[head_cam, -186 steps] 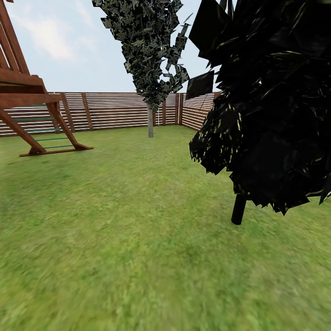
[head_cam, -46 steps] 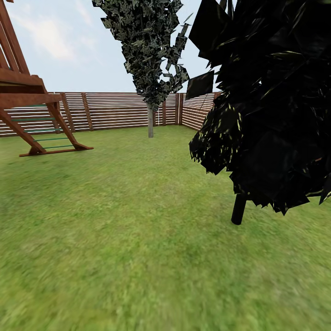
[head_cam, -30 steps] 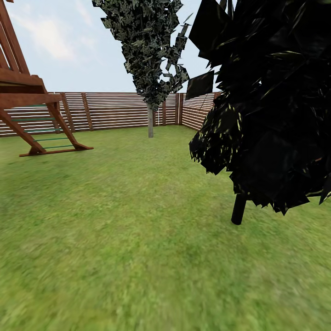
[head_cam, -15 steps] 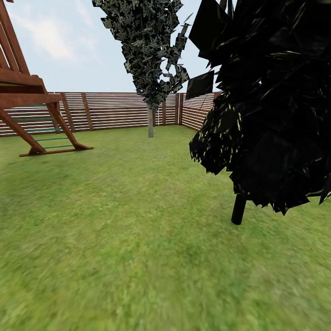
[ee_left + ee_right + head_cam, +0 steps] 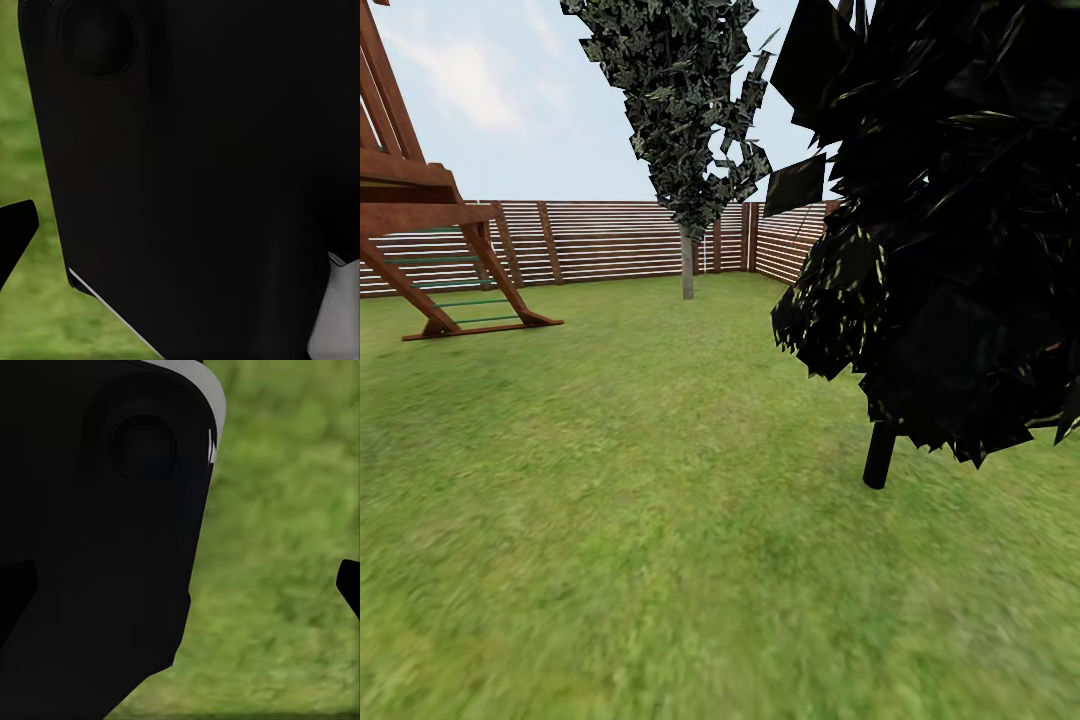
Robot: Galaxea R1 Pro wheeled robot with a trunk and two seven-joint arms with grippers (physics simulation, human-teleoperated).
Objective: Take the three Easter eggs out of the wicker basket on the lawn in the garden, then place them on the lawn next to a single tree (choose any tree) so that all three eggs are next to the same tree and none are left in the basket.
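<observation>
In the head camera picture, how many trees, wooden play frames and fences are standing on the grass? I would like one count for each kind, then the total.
Trees: 2 (near dark tree, far tree)
Wooden play frames: 1
Fences: 1
Total: 4

Matte black robot casing (image 5: 195, 187), round recess (image 5: 145, 446), pale grey edge trim.

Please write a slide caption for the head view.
Fenced lawn with a wooden play frame, a distant tree and a near dark tree.

two dark trees (image 5: 950, 220), one fence (image 5: 610, 240), one play frame (image 5: 420, 230)
</observation>
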